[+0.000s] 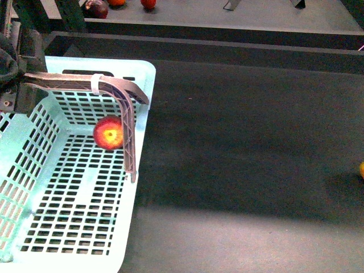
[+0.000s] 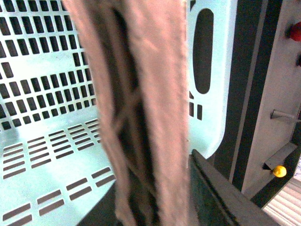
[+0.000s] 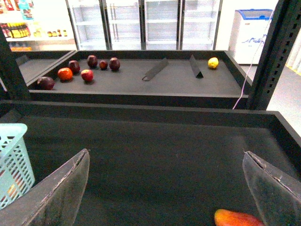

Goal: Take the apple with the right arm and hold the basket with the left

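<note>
readable text: none in any view
chest freezer (image 3: pixel 253 28): blue graphics on white front, too blurred to read
shelf goods (image 3: pixel 19 29): bottle labels too small to read
basket (image 1: pixel 79 227): no lettering visible

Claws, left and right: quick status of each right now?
Left claw: shut on the basket handle.
Right claw: open, holding nothing; an orange-red fruit lies partly under its right finger.
</note>
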Robot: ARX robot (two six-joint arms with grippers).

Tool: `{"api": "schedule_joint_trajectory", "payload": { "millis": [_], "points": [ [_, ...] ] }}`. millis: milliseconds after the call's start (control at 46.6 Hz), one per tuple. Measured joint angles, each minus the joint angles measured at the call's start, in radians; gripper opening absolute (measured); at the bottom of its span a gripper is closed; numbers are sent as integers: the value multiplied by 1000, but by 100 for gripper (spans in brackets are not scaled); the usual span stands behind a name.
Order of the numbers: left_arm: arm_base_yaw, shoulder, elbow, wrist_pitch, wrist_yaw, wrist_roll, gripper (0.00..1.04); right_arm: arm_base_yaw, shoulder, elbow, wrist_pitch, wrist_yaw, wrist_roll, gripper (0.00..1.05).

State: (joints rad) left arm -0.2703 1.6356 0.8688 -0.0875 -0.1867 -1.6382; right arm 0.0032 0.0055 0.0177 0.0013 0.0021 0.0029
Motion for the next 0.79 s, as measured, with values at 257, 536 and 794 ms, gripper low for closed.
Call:
{"api": "schedule_joint_trajectory", "payload": {
  "millis": [257,536,794],
  "points": [
    [-53,-124,-2,-192,-32,5,82,0,0,0,0,0,0,96],
    [-67,-151,60,-305,-62,15,98,0,0,0,0,0,0,96],
    [13,-299,-475,933,-56,1215,53,0,0,0,0,0,0,96]
  ]
}}
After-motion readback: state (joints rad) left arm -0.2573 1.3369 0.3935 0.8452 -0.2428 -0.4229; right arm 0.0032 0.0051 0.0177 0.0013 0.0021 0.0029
